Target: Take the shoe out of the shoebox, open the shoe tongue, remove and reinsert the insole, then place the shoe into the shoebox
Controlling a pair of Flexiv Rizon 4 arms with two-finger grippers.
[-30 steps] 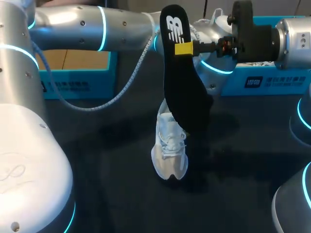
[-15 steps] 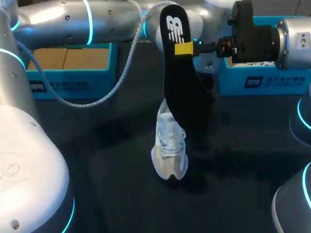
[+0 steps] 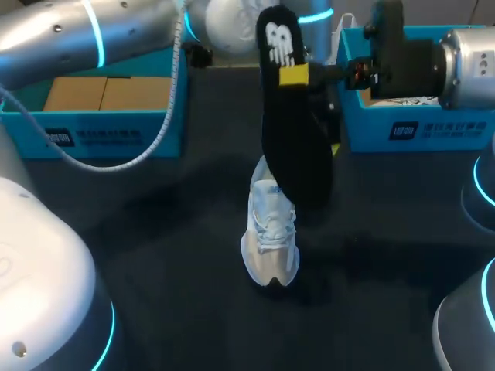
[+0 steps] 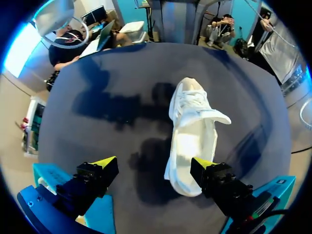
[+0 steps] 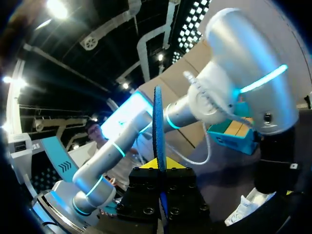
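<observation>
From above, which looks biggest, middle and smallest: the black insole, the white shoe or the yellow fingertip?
Biggest: the insole, though it is held up nearer the camera.
Middle: the shoe.
Smallest: the yellow fingertip.

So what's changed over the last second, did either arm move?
The left arm drew up and back, away from the insole; its left pincer is open above the shoe. The shoe's tongue was let go. The right pincer still grips the insole in the same spot, and the shoe hasn't moved.
</observation>
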